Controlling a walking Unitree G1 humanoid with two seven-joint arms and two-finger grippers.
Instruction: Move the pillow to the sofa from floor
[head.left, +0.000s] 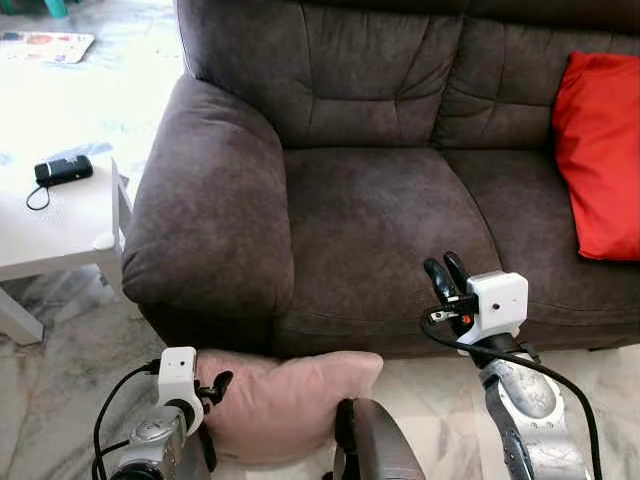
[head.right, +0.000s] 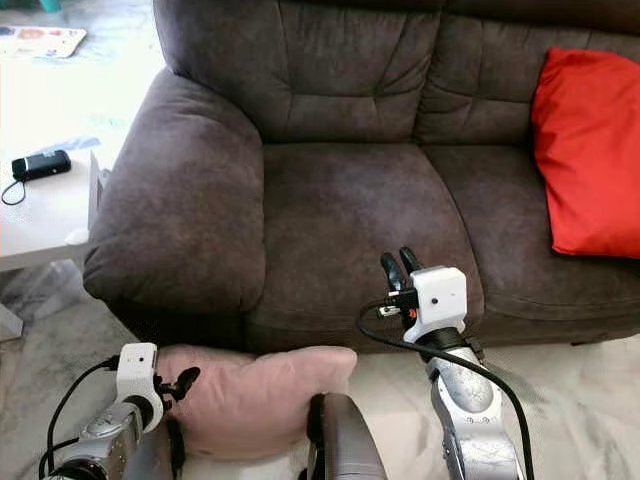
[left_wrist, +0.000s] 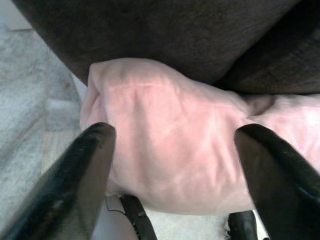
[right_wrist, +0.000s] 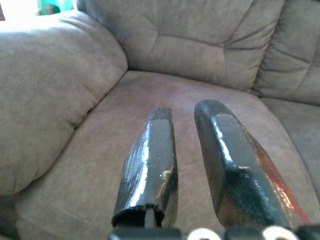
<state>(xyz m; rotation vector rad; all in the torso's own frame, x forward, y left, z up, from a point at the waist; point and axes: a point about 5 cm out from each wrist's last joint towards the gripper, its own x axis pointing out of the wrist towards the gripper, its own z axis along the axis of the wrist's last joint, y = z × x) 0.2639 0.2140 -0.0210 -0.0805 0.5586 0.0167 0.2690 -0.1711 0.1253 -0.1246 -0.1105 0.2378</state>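
Note:
A pale pink pillow (head.left: 295, 395) lies on the floor against the foot of the dark brown sofa (head.left: 380, 220), below the left seat. My left gripper (head.left: 213, 386) is low at the pillow's left end and open. In the left wrist view its fingers (left_wrist: 85, 170) stand wide apart on either side of the pillow (left_wrist: 170, 135), which bulges between them. My right gripper (head.left: 445, 272) is raised over the front edge of the sofa seat, pointing at the cushion. Its fingers (right_wrist: 150, 160) are almost together with nothing between them.
A red cushion (head.left: 600, 150) leans at the sofa's right end. The wide armrest (head.left: 205, 200) rises above the pillow. A white low table (head.left: 60, 215) with a black device (head.left: 62, 170) stands to the left. A dark robot part (head.left: 375, 445) sits by the pillow's right end.

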